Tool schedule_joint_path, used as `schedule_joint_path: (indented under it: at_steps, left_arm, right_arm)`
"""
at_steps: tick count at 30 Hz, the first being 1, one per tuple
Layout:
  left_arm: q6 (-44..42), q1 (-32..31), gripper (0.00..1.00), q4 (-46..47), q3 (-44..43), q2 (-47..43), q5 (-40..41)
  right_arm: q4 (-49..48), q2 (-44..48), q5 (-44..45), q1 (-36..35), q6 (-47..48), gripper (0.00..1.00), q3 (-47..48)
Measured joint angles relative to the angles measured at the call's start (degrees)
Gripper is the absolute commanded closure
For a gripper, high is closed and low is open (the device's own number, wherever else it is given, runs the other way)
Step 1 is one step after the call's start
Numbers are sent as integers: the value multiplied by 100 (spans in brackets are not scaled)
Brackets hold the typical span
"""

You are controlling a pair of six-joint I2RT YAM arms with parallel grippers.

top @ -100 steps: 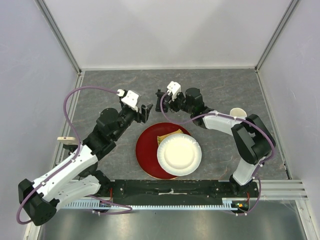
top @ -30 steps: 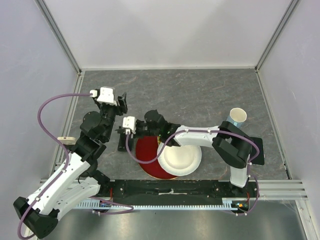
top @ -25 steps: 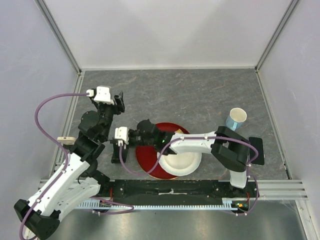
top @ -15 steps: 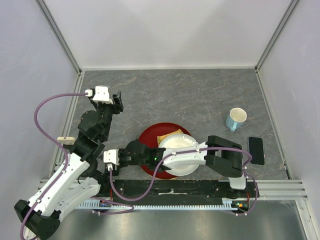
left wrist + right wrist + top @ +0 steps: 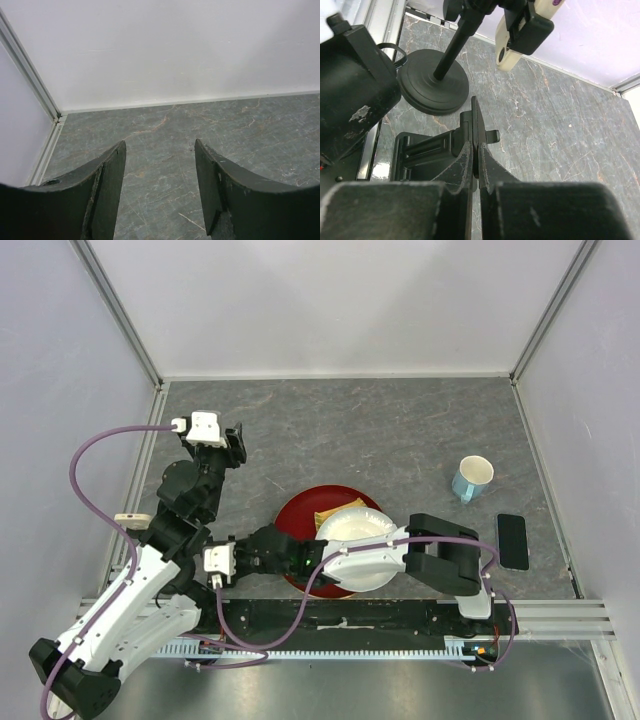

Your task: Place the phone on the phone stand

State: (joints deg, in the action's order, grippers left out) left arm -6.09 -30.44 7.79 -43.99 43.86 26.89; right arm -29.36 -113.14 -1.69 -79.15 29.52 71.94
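Note:
The phone (image 5: 512, 541), black with a pale rim, lies flat on the table at the right, beside the light blue mug (image 5: 470, 478). My right gripper (image 5: 226, 562) reaches far across to the near left, low by the left arm's base. In the right wrist view it (image 5: 474, 150) is shut on the thin upright plate of the black phone stand (image 5: 427, 150), whose base extends left just above the table. In the top view the stand is mostly hidden under the wrist. My left gripper (image 5: 238, 443) is open and empty over bare table at the far left (image 5: 160, 185).
A red plate (image 5: 295, 515) with a white paper plate (image 5: 350, 530) and a yellow item lies near the front centre under the right arm. A round black pole base (image 5: 434, 80) with a clipped cream piece (image 5: 507, 47) stands just ahead of the stand. The left wall rail is close.
My right arm has swung from the table's centre to the near left with the stand in its grip. That uncovered the phone at the right. The left arm drew back left and now holds still.

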Motion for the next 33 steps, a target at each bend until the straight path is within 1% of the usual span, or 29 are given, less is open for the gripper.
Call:
schedule_joint_path:
  at_steps: [6, 8, 10, 17, 18, 20, 21, 23, 24, 29, 31, 32, 33]
  left_arm:
    - [0, 22, 37, 2, 0, 52, 0]
    - [0, 26, 38, 0, 0, 72, -2]
    - [0, 33, 38, 0, 0, 76, -2]
    - [2, 46, 38, 0, 0, 94, 0]
    - [2, 46, 38, 0, 0, 96, 2]
    - [2, 46, 38, 2, 0, 105, 4]
    - [0, 46, 38, 0, 0, 111, 4]
    - [2, 46, 38, 0, 0, 125, 0]
    - [2, 46, 38, 0, 0, 129, 0]
    - [0, 48, 39, 0, 0, 153, 2]
    - [2, 48, 39, 0, 0, 164, 0]
    - [2, 48, 39, 0, 0, 164, 0]
    - [0, 48, 38, 0, 0, 164, 2]
  right_arm:
    - [129, -37, -15, -92, 258, 100, 33]
    - [199, -50, -7, -122, 332, 96, 68]
    - [234, -72, 0, -140, 376, 91, 92]
    - [396, -127, 4, -179, 439, 82, 232]
    - [437, -131, 4, -179, 435, 77, 260]
    - [485, -131, 2, -179, 435, 72, 275]
    - [503, -131, 0, -179, 431, 68, 275]
    - [535, -136, 0, -179, 435, 64, 275]
    - [560, -136, -7, -179, 435, 60, 275]
    - [656, -136, 9, -177, 435, 52, 275]
    - [654, -136, 11, -179, 431, 46, 273]
    - [654, -129, 15, -179, 420, 40, 267]
    - [647, -116, 22, -177, 411, 38, 251]
